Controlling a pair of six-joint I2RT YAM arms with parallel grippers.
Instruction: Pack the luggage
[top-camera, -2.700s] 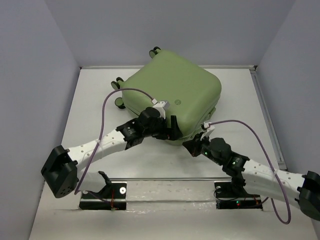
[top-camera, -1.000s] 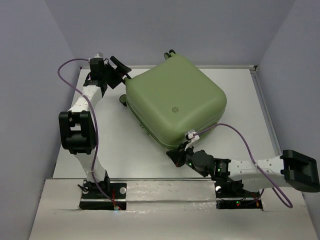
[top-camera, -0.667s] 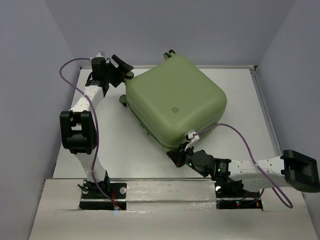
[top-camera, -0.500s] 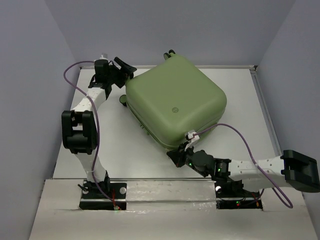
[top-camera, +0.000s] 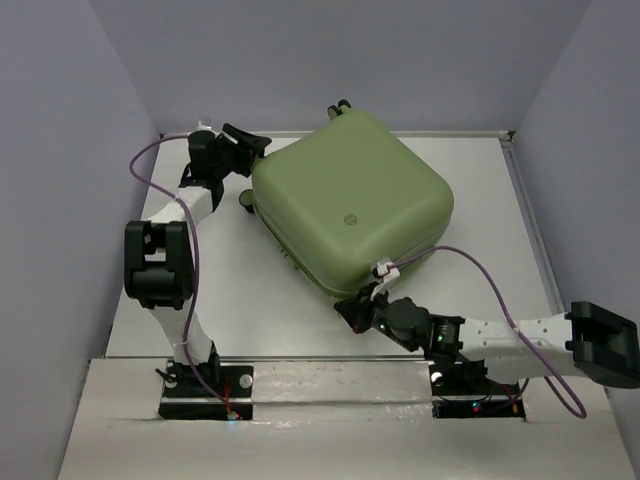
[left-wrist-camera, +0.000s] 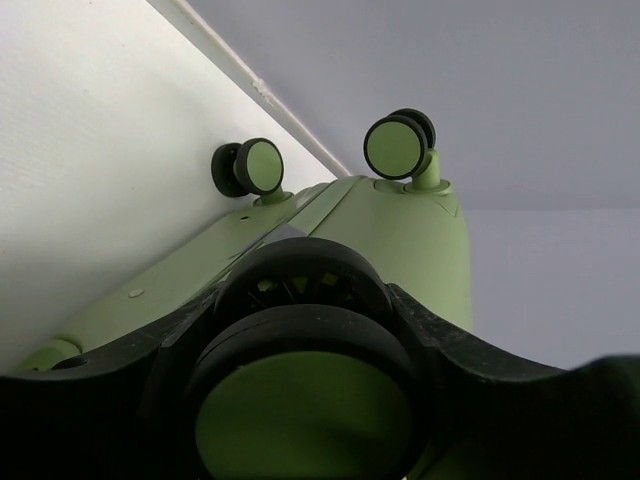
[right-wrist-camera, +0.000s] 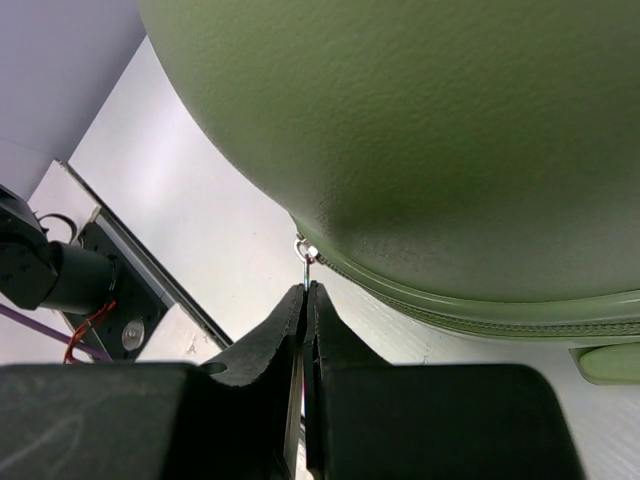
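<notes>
Since the earliest frame the light-green suitcase (top-camera: 350, 215) has turned on the bench (top-camera: 230, 290), and the left hand (top-camera: 243, 150) has swung out to its far-left corner and narrowed there. The suitcase lies closed, shell up, across the middle of the bench.

The step appears to be zipping it shut. To do it well, the left hand should brace the case so it cannot swivel. The right hand (right-wrist-camera: 305, 292) should draw the slider along the zip track (right-wrist-camera: 420, 305), following the rounded corner rather than tugging outward.

The left hand is part open, its fingers (left-wrist-camera: 440, 345) either side of a caster wheel (left-wrist-camera: 300, 400) and close against it; whether they clamp it cannot be told. The right hand is closed, pinching the small metal zipper pull (right-wrist-camera: 304, 252) at the near corner.
</notes>
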